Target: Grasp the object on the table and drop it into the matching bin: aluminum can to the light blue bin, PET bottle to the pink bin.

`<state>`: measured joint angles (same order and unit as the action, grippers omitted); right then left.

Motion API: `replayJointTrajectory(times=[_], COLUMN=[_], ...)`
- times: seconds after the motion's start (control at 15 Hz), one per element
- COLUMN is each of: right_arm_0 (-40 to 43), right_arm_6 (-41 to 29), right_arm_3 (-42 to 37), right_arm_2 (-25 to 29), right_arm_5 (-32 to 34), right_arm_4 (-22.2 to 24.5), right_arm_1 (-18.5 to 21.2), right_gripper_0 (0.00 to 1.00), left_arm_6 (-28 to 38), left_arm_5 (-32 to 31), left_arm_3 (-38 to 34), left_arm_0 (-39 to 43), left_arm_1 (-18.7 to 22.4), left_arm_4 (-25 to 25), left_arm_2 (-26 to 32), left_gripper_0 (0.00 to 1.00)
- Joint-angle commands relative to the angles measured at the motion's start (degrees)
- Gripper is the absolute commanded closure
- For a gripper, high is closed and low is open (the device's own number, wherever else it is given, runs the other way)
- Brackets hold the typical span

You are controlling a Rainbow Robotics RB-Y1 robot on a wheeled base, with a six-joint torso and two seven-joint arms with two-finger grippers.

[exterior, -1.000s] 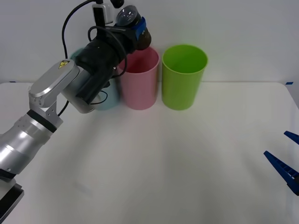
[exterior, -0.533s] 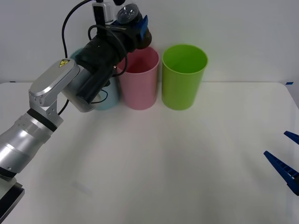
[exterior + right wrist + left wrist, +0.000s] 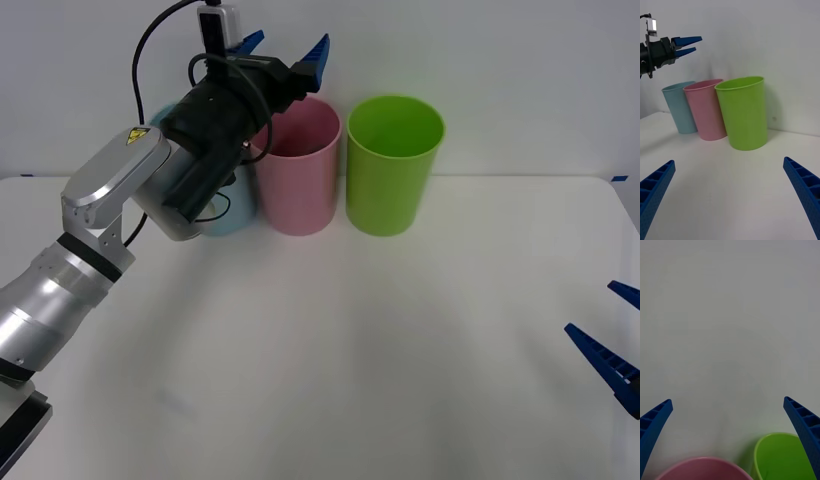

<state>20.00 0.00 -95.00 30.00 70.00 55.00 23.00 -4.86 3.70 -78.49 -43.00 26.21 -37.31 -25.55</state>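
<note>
Above the tall round pink plastic bin (image 3: 297, 165), the left gripper (image 3: 284, 47) hovers with blue fingers spread and empty, while the right gripper (image 3: 612, 340) waits splayed well above the white table (image 3: 350, 350).

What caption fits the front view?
Left gripper open above the pink bin; right gripper open at the table edge.

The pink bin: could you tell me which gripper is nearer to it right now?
The left. The left gripper hangs open just above the pink bin at its rim, while the right gripper sits open well above the table's near right edge, far off.
</note>
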Motion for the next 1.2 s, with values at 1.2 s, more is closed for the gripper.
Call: replayJointTrajectory(times=[1.2], right_arm_0=[0.00], right_arm_6=[0.00], right_arm_3=[0.00], right_arm_2=[0.00], right_arm_5=[0.00], right_arm_4=[0.00], right_arm_1=[0.00], right_gripper_0=[0.00], left_arm_6=[0.56], left_arm_5=[-12.22], left_arm_3=[-17.32], left_arm_0=[24.46], left_arm_1=[13.25], left_arm_4=[3.47], left_arm_2=[9.99], left_gripper_0=[0.00])
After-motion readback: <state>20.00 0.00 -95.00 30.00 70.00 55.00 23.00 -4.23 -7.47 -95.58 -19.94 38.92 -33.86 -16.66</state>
